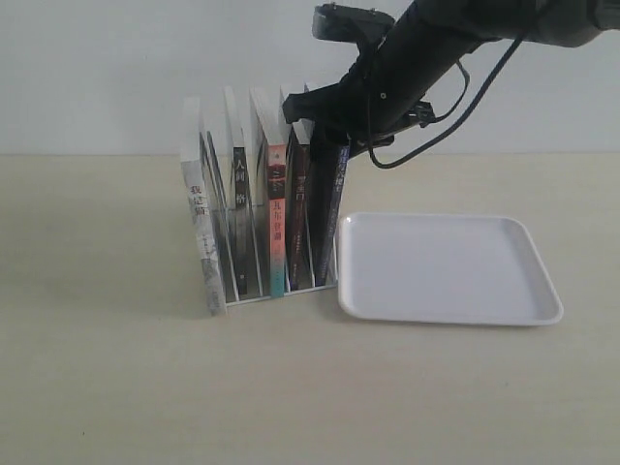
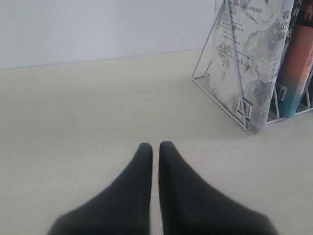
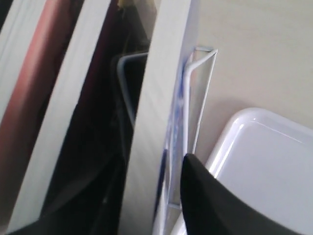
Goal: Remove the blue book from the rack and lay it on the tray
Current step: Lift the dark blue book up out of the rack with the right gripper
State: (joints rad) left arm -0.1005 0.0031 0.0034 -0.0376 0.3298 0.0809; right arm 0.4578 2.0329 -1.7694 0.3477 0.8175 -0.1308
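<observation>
The blue book [image 1: 329, 208] stands upright in the last slot of the white wire rack [image 1: 254, 295], on the side next to the tray [image 1: 450, 317]. My right gripper [image 1: 325, 131] is down over the book's top edge. In the right wrist view the book's pale page edge [image 3: 156, 98] runs between the two dark fingers of the right gripper [image 3: 154, 164]. One finger [image 3: 205, 196] is on the tray side, outside a rack wire [image 3: 203, 93], with a small gap to the cover. My left gripper [image 2: 155, 147] is shut and holds nothing, low over the table.
Several other books fill the rack, among them one with a pink-to-teal spine [image 1: 277, 228] and a grey-white one [image 1: 199, 232] at the far end, also in the left wrist view [image 2: 249, 63]. The white tray [image 3: 254, 147] lies flat right beside the rack.
</observation>
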